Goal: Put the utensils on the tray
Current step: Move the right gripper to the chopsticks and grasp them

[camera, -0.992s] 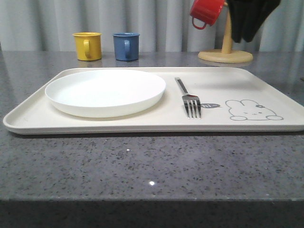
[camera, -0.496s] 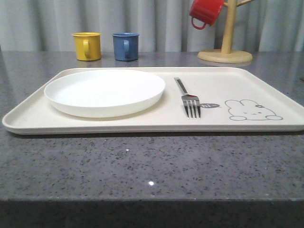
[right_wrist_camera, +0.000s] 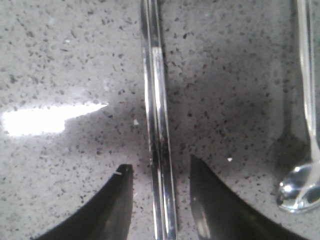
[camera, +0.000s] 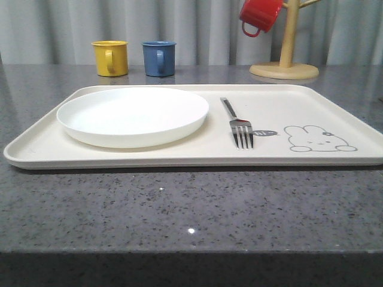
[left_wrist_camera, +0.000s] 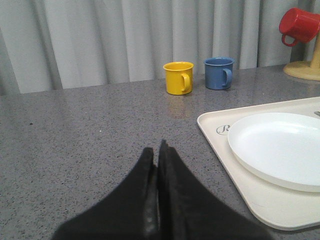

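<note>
The cream tray [camera: 335, 107] lies across the table with a round white plate [camera: 133, 115] on its left half and a silver fork [camera: 238, 124] to the plate's right. In the right wrist view a pair of flat metal chopsticks [right_wrist_camera: 157, 120] lies on the grey counter, running between the fingers of my right gripper [right_wrist_camera: 160, 169], which is open and straddles them without touching. A long-handled spoon [right_wrist_camera: 306, 150] lies beside them. My left gripper [left_wrist_camera: 157, 150] is shut and empty over bare counter, beside the tray's [left_wrist_camera: 260, 200] left edge and the plate [left_wrist_camera: 280, 145].
A yellow mug [camera: 111, 57] and a blue mug [camera: 159, 58] stand behind the tray. A wooden mug tree [camera: 285, 60] at the back right carries a red mug [camera: 260, 15]. Bare grey counter lies in front of the tray.
The dark arm that hung by the mug tree one second ago has left the front view. The tray, plate and fork have not moved.
</note>
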